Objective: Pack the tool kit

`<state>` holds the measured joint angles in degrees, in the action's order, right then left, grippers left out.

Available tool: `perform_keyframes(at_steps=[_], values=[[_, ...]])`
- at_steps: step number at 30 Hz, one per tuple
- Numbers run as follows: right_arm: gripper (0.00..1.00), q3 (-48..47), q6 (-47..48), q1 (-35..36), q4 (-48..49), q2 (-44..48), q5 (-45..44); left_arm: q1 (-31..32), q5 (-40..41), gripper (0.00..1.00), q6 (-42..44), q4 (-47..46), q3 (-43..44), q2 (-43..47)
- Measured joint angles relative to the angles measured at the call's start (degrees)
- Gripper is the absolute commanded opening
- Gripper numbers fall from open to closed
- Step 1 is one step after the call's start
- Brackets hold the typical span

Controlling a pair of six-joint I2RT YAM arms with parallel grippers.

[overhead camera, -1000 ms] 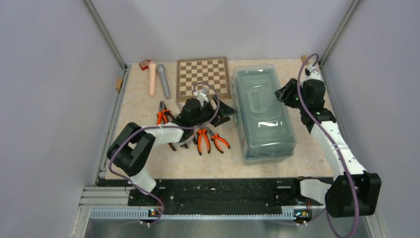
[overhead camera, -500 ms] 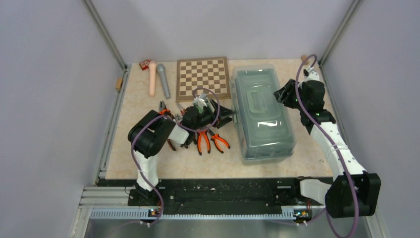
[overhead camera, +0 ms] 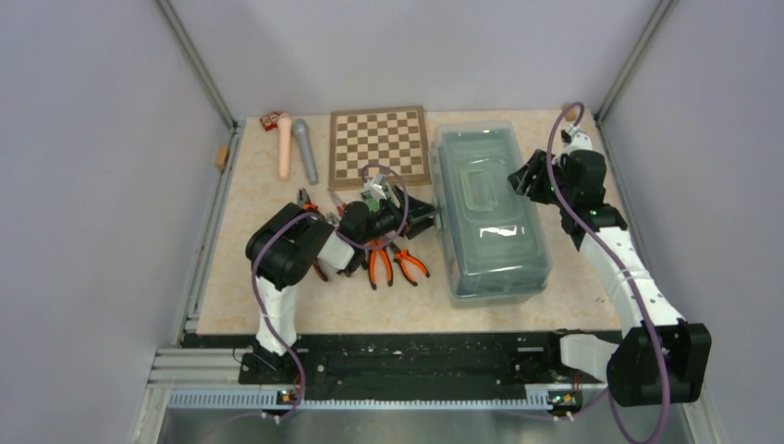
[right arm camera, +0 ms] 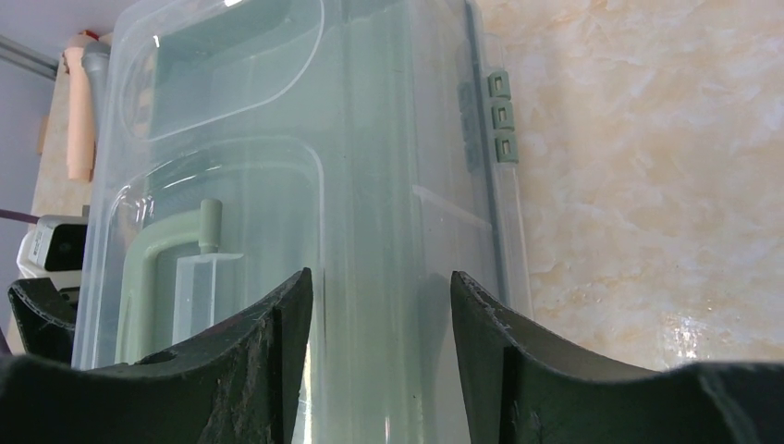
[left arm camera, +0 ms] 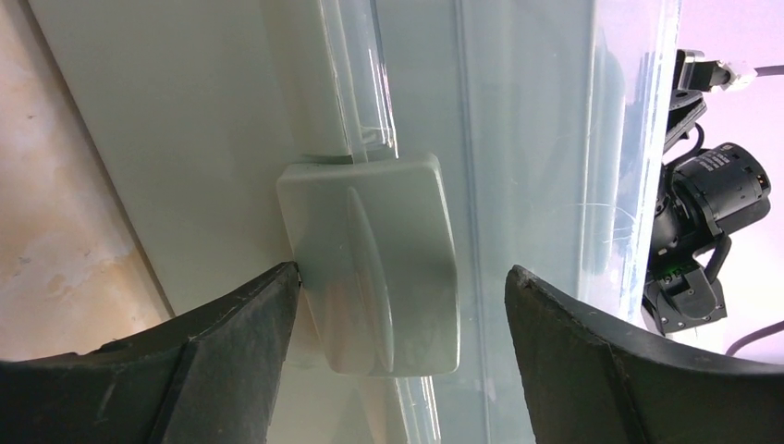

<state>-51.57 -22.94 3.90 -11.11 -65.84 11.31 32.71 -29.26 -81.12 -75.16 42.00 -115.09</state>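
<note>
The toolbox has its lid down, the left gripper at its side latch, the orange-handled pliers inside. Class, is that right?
No: the orange-handled pliers lie on the table beside the toolbox, as the top view shows. The rest holds.

The toolbox (overhead camera: 490,222) is sitting right of centre, with the chessboard (overhead camera: 379,143) lying just beside its upper left corner. The pliers (overhead camera: 386,264) are lying left of the toolbox, and two cylinders (overhead camera: 305,153) are lying at the upper left.
</note>
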Motion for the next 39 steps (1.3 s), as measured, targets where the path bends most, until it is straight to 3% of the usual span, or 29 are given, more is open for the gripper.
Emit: perform_keyframes(at_steps=[10,23,27,39], values=[[0.53,-1.0,2.4,0.8,-1.4,-0.4,-0.8,0.0,-0.5,0.89,-1.4,-5.1,0.0,-4.1],[0.48,-1.0,3.0,2.0,-1.4,-0.3,-3.5,0.0,-1.1,0.82,-4.4,-8.4,1.0,-5.0],[0.47,-1.0,3.1,2.3,-1.3,-0.3,-4.3,0.0,-0.9,0.71,-4.9,-8.0,1.1,-5.1],[0.43,-1.1,3.9,5.6,-1.3,-0.4,-11.5,0.0,-0.2,0.15,-5.0,-4.1,0.9,-3.7]])
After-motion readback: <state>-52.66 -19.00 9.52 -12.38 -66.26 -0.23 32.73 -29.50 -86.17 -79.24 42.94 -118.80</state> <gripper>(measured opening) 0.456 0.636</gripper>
